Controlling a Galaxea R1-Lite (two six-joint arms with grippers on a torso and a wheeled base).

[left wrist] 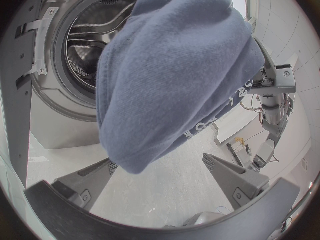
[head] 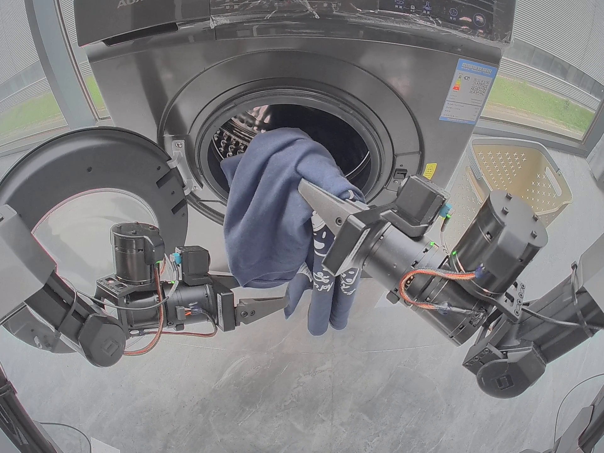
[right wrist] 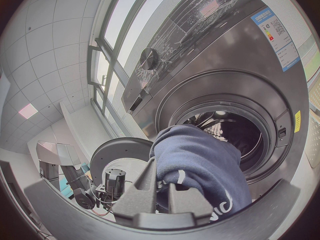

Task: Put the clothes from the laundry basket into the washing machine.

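Grey floor (head: 251, 397), windows (right wrist: 116, 24), perhaps lawn (head: 547, 108) outside

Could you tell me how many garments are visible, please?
1: a navy sweatshirt hangs from the right gripper before the open washing machine; others may be hidden inside it.

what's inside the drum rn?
Bare ribbed steel wall of the drum, no clothes visible. The blue sweatshirt, clamped in the right gripper, hangs across the opening and hides much of the inside.
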